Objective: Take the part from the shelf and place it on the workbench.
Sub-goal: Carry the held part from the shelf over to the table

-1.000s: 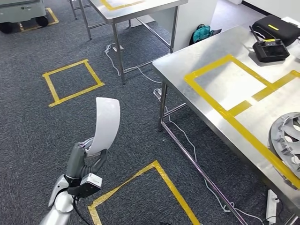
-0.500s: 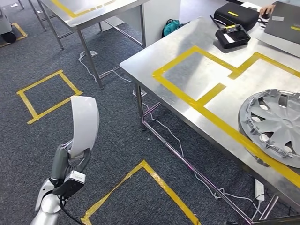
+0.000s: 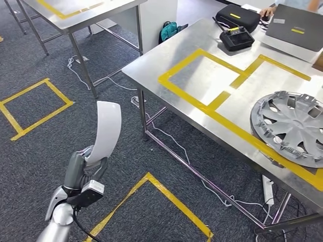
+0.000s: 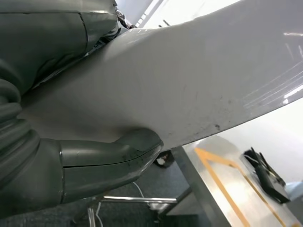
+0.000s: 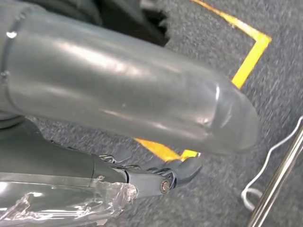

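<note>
My left hand (image 3: 82, 169) grips a white curved part (image 3: 106, 128) by its lower end and holds it upright over the grey carpet, at the lower left of the head view. In the left wrist view the part (image 4: 200, 80) spans the picture, with my thumb (image 4: 107, 163) pressed under it. The steel workbench (image 3: 205, 75), marked with yellow tape rectangles, stands to the right of the part, apart from it. My right hand (image 5: 143, 109) hangs above the carpet with its fingers (image 5: 161, 182) stretched out and nothing in them.
A silver hubcap (image 3: 289, 126) lies on the bench's right side. At the far end are a black controller (image 3: 236, 38), a black case (image 3: 236, 15), a grey laptop (image 3: 295, 30) and a person's hand (image 3: 268, 10). Cables and a power strip (image 3: 267, 189) lie under the bench. A second table (image 3: 76, 12) stands behind.
The camera has turned, so the whole scene has slid left and the workbench fills more of the picture. The part stays upright in my left hand.
</note>
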### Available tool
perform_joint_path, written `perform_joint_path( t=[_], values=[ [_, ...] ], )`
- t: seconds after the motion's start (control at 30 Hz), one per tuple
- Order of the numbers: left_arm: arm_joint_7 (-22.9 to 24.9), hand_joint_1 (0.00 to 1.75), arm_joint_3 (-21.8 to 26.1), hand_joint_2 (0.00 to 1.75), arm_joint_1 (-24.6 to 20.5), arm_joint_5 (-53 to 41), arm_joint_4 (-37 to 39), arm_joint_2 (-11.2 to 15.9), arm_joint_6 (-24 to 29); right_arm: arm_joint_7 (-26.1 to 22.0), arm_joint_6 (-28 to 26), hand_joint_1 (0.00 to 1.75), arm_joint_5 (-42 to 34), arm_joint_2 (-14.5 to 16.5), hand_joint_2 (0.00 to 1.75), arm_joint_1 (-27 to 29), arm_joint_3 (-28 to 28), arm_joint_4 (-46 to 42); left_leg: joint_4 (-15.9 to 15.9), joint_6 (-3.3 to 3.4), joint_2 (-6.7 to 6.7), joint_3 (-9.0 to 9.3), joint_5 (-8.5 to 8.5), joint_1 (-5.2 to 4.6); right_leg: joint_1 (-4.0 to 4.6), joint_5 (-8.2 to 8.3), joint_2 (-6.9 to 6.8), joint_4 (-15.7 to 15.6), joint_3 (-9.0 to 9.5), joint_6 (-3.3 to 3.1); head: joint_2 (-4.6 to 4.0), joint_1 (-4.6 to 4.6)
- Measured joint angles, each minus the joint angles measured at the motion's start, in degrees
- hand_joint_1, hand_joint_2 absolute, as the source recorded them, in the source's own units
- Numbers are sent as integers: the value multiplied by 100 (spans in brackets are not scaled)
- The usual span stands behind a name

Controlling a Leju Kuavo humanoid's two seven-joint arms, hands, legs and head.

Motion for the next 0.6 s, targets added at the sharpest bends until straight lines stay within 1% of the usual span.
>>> perform_joint_path(
  t=[0.03, 0.07, 0.1, 0.13, 0.17, 0.2, 0.3, 0.33, 0.5, 0.6],
  values=[
    [23, 173, -42, 175, -24, -2, 21, -10, 15, 4, 11, 0, -1, -9, 0, 16, -4, -8, 1, 1, 22, 2, -1, -5, 5, 93, -2, -101, 64, -9, 0, 0],
    [46, 173, -82, 175, -51, 1, 39, -19, 31, 9, 21, 0, 4, -14, 0, 26, -9, -19, 1, 1, 38, 6, -3, -7, 11, 268, -9, -433, 249, -24, 0, 0],
    [68, 173, -119, 175, -77, 6, 52, -24, 45, 13, 25, 0, 9, -17, 0, 29, -14, -30, 2, -5, 50, 11, -5, -8, 17, 450, -29, -878, 497, -43, 0, 1],
    [90, 173, -149, 175, -103, 19, 62, -27, 55, 17, 26, 0, 15, -19, 0, 25, -21, -38, 8, -20, 58, 13, -11, -19, 28, 590, -47, -1279, 724, -63, 0, -1],
    [110, 173, -170, 175, -125, 36, 70, -30, 60, 20, 26, 0, 21, -20, 0, 17, -27, -45, 12, -40, 65, 11, -12, -29, 38, 674, -61, -1562, 883, -82, 0, -4],
    [127, 173, -186, 175, -144, 54, 78, -32, 62, 22, 26, 0, 25, -20, 0, 12, -33, -48, 23, -37, 68, 6, -16, -41, 40, 706, -68, -1690, 955, -80, 0, -7],
    [175, 173, -222, 175, -195, 115, 118, -35, 66, 27, 21, 0, 49, -21, 0, 14, -46, -53, 21, 36, 70, -1, 6, -56, 41, 741, -44, -1715, 954, -57, 0, -12],
    [197, 173, -229, 175, -218, 140, 136, -35, 69, 28, 20, 0, 61, -22, 0, 14, -50, -57, 3, 34, 70, 1, 21, -53, 47, 741, -36, -1714, 948, -67, 0, -12],
    [247, 173, -234, 175, -328, 248, 220, -35, 139, 28, 17, 0, 110, -28, 0, 11, -76, -84, -62, -92, 71, 2, 62, -36, 68, 746, -28, -1709, 917, -134, 0, -10],
    [261, 173, -233, 175, -361, 298, 269, -37, 187, 29, 17, 0, 127, -28, 0, 11, -95, -85, -67, -125, 71, -2, 73, -32, 74, 750, -28, -1704, 911, -156, 0, -10]
  ],
)
